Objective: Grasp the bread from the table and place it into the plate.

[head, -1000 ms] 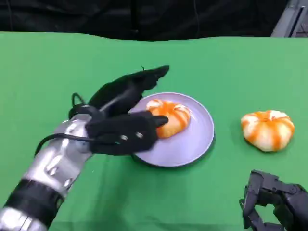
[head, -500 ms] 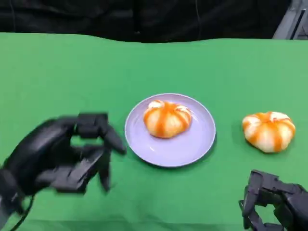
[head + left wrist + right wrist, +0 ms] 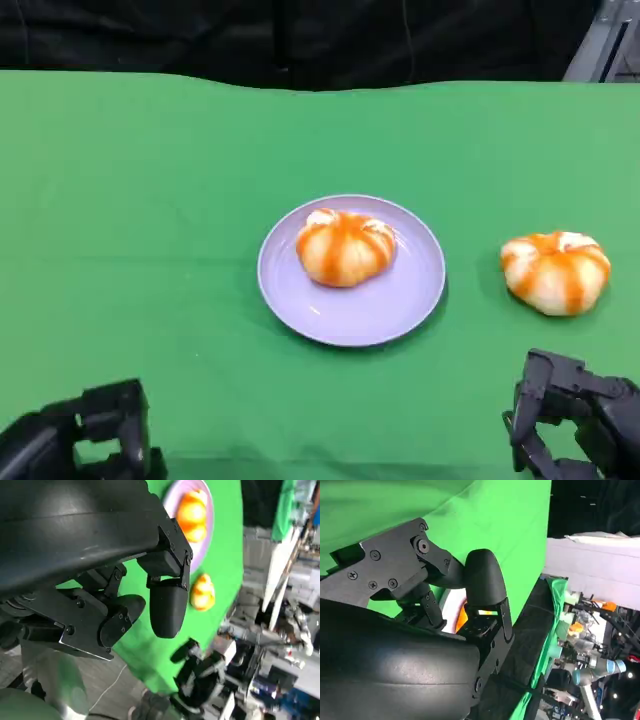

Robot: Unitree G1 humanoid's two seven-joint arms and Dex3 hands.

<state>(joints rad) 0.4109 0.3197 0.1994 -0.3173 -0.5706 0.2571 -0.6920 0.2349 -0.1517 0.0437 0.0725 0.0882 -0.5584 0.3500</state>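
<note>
The bread that matters to you now is the loose bun (image 3: 555,272) lying on the green tabletop (image 3: 150,200) off to the right of the lilac plate (image 3: 400,305), near it but not touching it; the right hand (image 3: 575,425) sits at the near edge almost directly below that bun, so it is clearly the closer of the two, while the left hand (image 3: 85,445) is parked at the near left corner, well apart from both bun and plate. From the right hand the bun lies straight ahead, away from you, and the plate is then a short sideways carry to the left. The bun is round and domed, so it has no real long axis and you can approach from any side; it looks pale with glossy orange stripes running down from its top, soft and a little squat. A second, matching bun (image 3: 346,247) already rests inside the plate, toward its far half, leaving bare plate nearest you. Both hands hold nothing: the right hand's fingers (image 3: 528,400) are curled in loosely with gaps between them, and the left hand's fingers (image 3: 120,410) look bent but empty.
</note>
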